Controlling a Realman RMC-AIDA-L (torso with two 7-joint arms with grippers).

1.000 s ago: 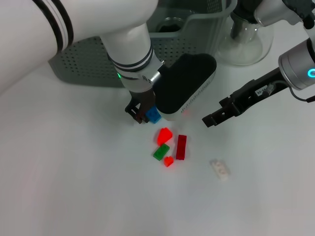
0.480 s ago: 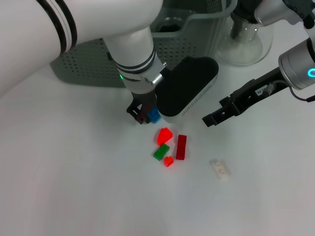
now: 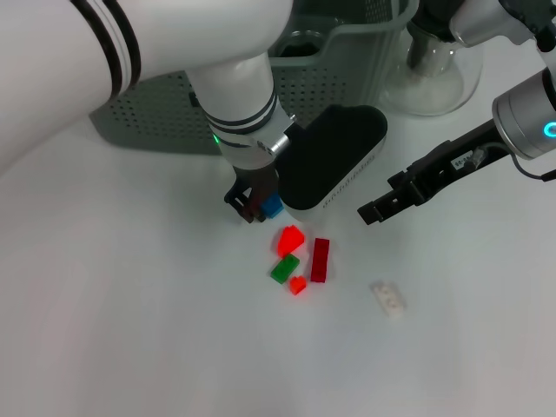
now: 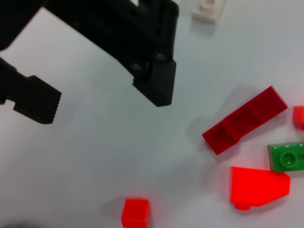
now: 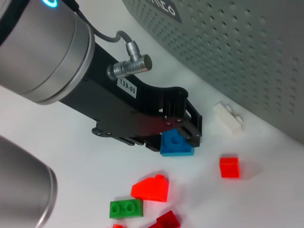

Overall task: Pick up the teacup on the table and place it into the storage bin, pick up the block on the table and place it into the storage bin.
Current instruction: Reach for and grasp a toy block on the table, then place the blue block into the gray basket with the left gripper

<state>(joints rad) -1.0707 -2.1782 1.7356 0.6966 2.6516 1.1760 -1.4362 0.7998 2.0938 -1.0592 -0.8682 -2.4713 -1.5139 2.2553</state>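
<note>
**Desk:** What does the left pincer (image 3: 254, 207) hold?

**Photographer:** A blue block (image 3: 274, 206), clamped between its black fingers, low over the white counter (image 3: 130, 330). Whether the block touches the surface cannot be told.

**Desk:** How much room is around it?

**Photographer:** The storage bin (image 3: 148, 117) stands just behind the pincer, its perforated wall close. In front of the pincer lies a loose cluster of a red wedge (image 3: 291, 239), a green brick (image 3: 284, 268), a dark red bar (image 3: 320, 259) and a small red piece (image 3: 298, 284). A white piece (image 3: 388, 298) lies farther off, beyond the bar. The counter on the pincer's outer side is bare white.

**Desk:** And the other arm?

**Photographer:** The right pincer (image 3: 369, 212) hangs higher than the left one, well apart from it, to the right of the bar. A glass teapot (image 3: 434, 74) stands behind it, beside the bin.

**Desk:** Do the wrist cameras add anything?

**Photographer:** The left wrist view shows the right pincer's fingers (image 4: 159, 85) spread wide with nothing between them. The right wrist view shows a red cube (image 5: 229, 167) and a second white piece (image 5: 228, 118) between the left pincer and the bin wall, where the arm blocks the head view.
</note>
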